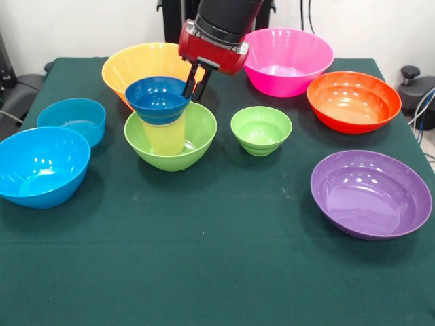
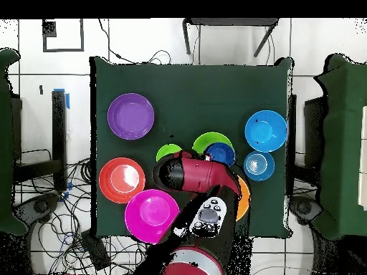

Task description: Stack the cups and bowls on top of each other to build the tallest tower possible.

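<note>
A dark blue bowl [image 1: 158, 97] sits upright on the pale yellow tumbler [image 1: 164, 136]. The tumbler stands inside a large lime-green bowl [image 1: 197, 139] left of the table's middle. My gripper [image 1: 194, 83] comes down from above with its fingers pinched on the right rim of the dark blue bowl. In the overhead view the dark blue bowl [image 2: 219, 153] shows over the lime-green bowl [image 2: 204, 140], and the gripper hides its fingers.
Around the stack stand a small green bowl [image 1: 261, 129], a pink bowl [image 1: 287, 60], a red-orange bowl [image 1: 353, 100], a purple bowl [image 1: 370, 193], a yellow-orange bowl [image 1: 139, 64], a large light-blue bowl [image 1: 42, 165] and a low light-blue bowl [image 1: 72, 119].
</note>
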`<state>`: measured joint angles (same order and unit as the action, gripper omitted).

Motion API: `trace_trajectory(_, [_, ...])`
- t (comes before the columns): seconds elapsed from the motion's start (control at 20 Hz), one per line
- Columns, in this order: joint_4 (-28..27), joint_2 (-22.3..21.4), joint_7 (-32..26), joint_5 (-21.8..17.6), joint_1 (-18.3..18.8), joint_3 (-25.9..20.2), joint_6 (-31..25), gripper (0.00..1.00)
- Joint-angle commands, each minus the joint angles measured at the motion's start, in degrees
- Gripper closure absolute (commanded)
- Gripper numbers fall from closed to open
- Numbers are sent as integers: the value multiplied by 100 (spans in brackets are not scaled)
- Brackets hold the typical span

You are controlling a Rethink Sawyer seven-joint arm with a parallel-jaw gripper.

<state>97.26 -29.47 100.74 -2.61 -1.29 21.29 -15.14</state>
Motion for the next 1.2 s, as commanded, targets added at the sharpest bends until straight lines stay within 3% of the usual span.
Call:
trace_trajectory(0.05, [241,-77,652,-58,176,-781,143,100])
trace_trajectory(0.45, [342,29,913,60,405,-968,562,100])
trace_trajectory(1.2, [440,13,925,84,477,-1142,670,100])
